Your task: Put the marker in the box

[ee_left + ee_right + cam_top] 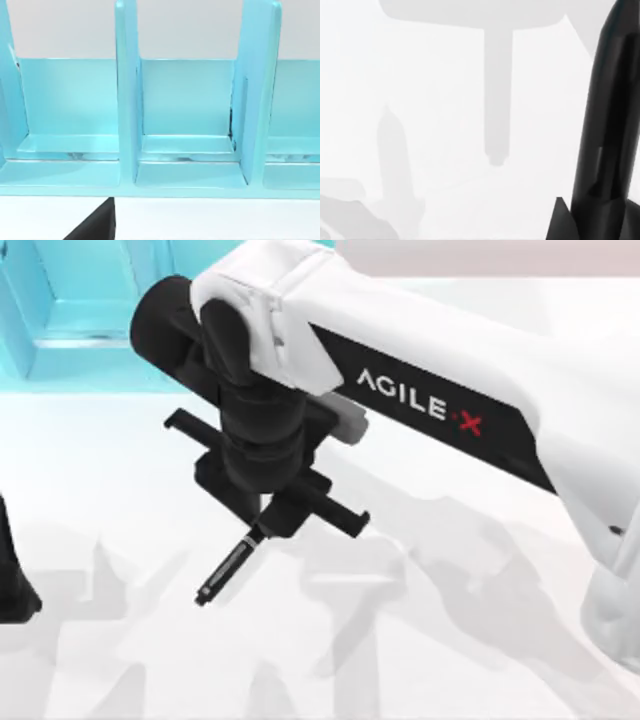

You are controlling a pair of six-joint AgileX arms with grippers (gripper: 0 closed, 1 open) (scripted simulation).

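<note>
Right gripper (262,528), centre of the top view, clamped on one end of the black marker (228,568); marker slants down-left above the white table (450,640). Turquoise box (60,310) at upper left, well apart. Left arm (12,580) parked at left edge.
</note>
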